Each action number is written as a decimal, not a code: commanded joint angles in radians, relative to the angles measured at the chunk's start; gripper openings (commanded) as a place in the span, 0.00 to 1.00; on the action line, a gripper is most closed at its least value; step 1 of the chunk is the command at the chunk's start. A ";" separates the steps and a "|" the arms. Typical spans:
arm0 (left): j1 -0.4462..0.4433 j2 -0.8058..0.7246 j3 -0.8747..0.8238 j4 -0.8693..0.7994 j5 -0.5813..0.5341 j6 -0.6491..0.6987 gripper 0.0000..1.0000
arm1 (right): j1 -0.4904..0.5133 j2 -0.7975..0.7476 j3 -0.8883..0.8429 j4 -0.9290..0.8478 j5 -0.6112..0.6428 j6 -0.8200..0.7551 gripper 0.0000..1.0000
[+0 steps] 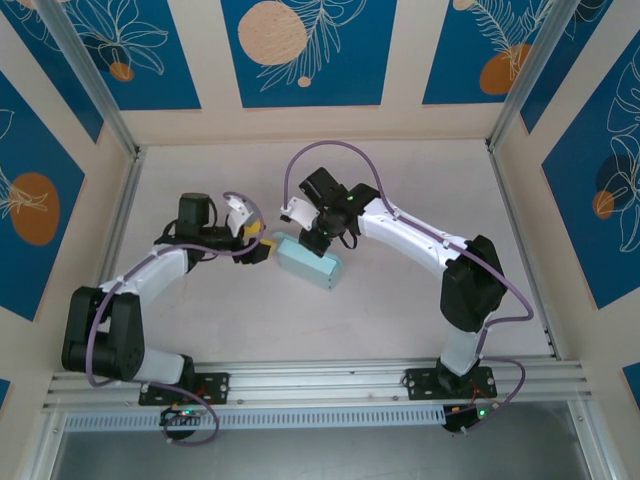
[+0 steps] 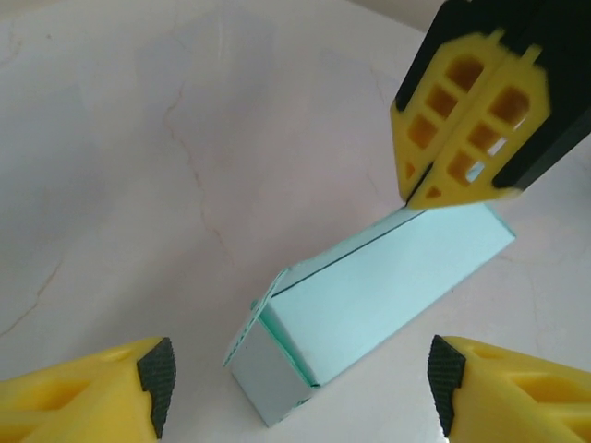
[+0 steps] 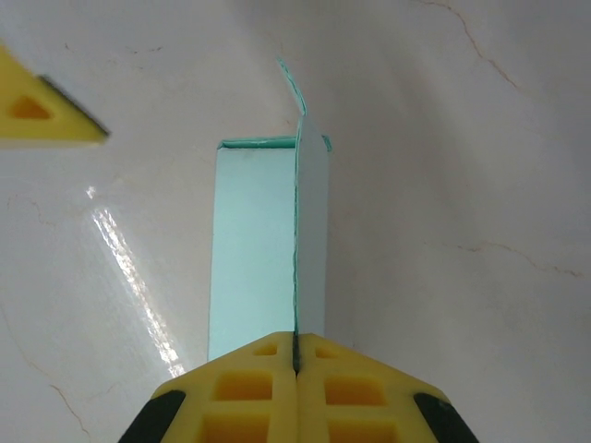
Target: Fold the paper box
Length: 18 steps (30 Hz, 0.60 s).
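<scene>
The pale light-blue rectangular paper box (image 1: 308, 262) lies on its long side near the middle of the white table (image 1: 400, 330), between the 2 arms. The right gripper (image 3: 295, 362) is clenched on the thin upright paper edge along the box's top. The left gripper (image 2: 300, 383) is released, its 2 yellow fingers (image 2: 83, 392) spread wide on either side of the box's near end, without touching it.

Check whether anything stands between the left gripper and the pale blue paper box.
Nothing visible does. The left gripper faces the near end of the pale light-blue paper box across bare white table. The right gripper pinches the box's upper edge farther along, outside that gap.
</scene>
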 commanded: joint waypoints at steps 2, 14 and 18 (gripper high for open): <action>-0.001 0.053 0.045 -0.065 0.007 0.117 0.61 | 0.001 0.026 0.007 -0.005 -0.028 -0.014 0.00; -0.036 0.139 0.130 -0.109 -0.024 0.134 0.35 | -0.002 0.027 0.009 0.003 -0.036 -0.012 0.00; -0.056 0.156 0.164 -0.188 -0.038 0.179 0.36 | -0.005 0.026 0.011 0.006 -0.040 -0.011 0.00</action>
